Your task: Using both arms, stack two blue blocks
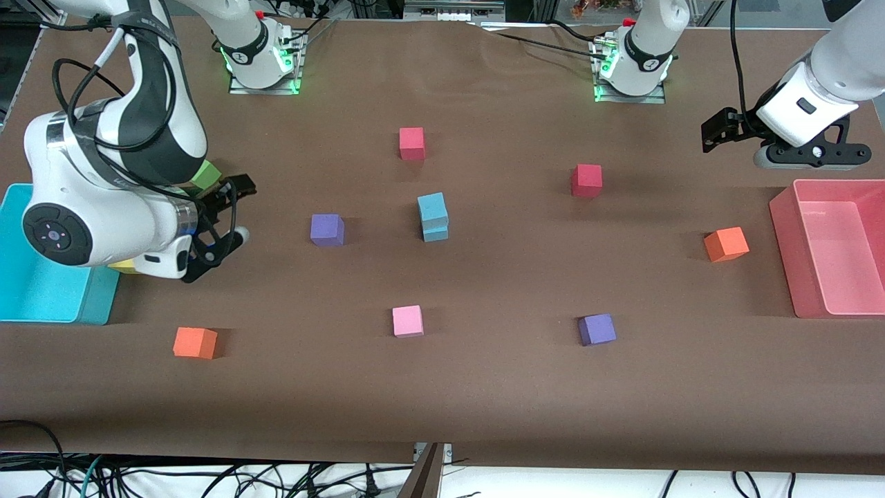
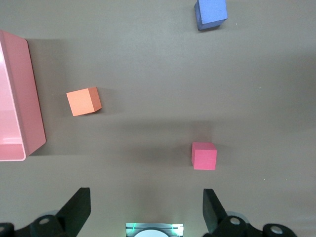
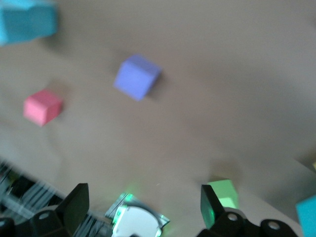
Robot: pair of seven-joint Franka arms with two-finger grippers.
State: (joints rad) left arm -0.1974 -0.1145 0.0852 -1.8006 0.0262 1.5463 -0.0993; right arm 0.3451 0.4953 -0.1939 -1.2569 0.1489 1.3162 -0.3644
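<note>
The two blue blocks stand stacked in the middle of the table, the upper one [image 1: 433, 207] on the lower one [image 1: 436, 234], slightly turned. My right gripper [image 1: 237, 211] is open and empty, high over the table beside the cyan bin, apart from the stack. In the right wrist view its jaws [image 3: 143, 195] stand wide apart, and a blue block [image 3: 25, 21] shows at the edge. My left gripper [image 1: 809, 158] hangs high over the table at the left arm's end, next to the pink bin. In the left wrist view it [image 2: 145, 197] is open and empty.
A cyan bin [image 1: 41, 311] sits at the right arm's end and a pink bin [image 1: 785, 228] at the left arm's end. Loose cubes lie around: two purple [image 1: 327, 229] [image 1: 597, 329], two red [image 1: 412, 143] [image 1: 586, 180], two orange [image 1: 726, 244] [image 1: 195, 342], pink [image 1: 408, 321], green [image 1: 206, 176].
</note>
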